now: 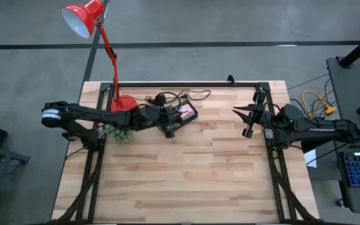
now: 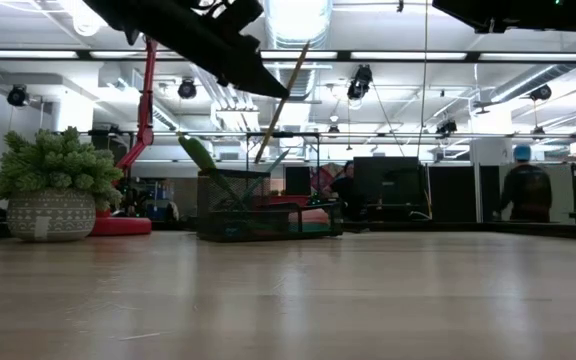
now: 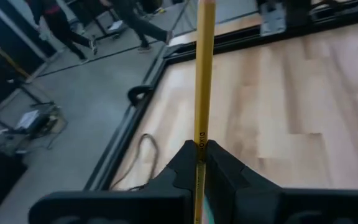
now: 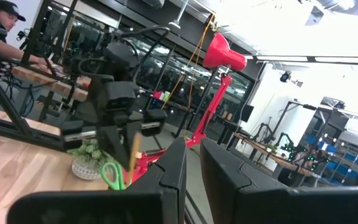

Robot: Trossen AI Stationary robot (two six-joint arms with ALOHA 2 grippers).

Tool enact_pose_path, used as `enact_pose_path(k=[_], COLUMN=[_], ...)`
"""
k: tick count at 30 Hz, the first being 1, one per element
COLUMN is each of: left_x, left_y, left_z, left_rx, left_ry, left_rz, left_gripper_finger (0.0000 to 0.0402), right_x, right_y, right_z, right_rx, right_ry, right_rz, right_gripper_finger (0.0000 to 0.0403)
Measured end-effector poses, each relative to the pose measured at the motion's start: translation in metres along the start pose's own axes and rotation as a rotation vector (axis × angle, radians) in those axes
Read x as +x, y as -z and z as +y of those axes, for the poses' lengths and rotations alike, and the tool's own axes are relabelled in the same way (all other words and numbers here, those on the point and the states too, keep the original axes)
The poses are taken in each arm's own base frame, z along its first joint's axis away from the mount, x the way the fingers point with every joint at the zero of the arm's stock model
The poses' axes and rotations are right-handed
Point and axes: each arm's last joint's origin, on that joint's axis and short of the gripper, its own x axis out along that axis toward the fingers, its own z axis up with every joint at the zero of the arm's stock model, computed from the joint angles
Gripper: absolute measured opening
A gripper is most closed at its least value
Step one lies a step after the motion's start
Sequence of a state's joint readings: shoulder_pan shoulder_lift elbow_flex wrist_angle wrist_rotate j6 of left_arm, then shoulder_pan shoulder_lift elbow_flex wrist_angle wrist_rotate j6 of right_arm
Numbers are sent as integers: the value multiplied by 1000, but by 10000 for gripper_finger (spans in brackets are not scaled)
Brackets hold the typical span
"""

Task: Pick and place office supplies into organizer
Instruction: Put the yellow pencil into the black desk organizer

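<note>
My left gripper hovers over the black mesh organizer near the table's far edge, shut on the yellow pencil. The pencil's lower end is at the organizer's rim; whether it touches, I cannot tell. A green pen leans out of the organizer, and green scissor handles stand in it. Something pink also lies in the organizer. My right gripper waits at the table's right side, slightly open and holding nothing. My left gripper pinches the yellow pencil between its two fingers, partway along the shaft. It comes from above and the table's left, slanting down. The pencil is tilted in the hold, its upper end rising past the fingers and its lower end pointing down at the organizer.
A red desk lamp stands on its round base at the far left, beside a small potted plant. A black cable lies behind the organizer. Bare wood fills the middle and near side. People are in the room beyond.
</note>
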State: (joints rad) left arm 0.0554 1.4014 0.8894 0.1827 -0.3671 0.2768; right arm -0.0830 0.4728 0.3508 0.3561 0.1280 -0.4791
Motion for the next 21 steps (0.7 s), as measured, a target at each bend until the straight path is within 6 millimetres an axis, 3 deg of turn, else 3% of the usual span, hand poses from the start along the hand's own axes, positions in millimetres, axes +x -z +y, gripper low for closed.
enact_pose_path(k=[12, 21], left_x=[6, 10], left_y=[12, 32], left_z=[24, 35], left_rx=[-33, -233], left_ry=[-198, -252], left_rz=[65, 107], left_gripper_finger=[1, 1], right_x=[0, 0], right_y=[0, 0], right_z=[0, 0], right_rx=[0, 0], right_ry=[0, 0], right_rz=[0, 1], right_gripper_finger=[38, 38])
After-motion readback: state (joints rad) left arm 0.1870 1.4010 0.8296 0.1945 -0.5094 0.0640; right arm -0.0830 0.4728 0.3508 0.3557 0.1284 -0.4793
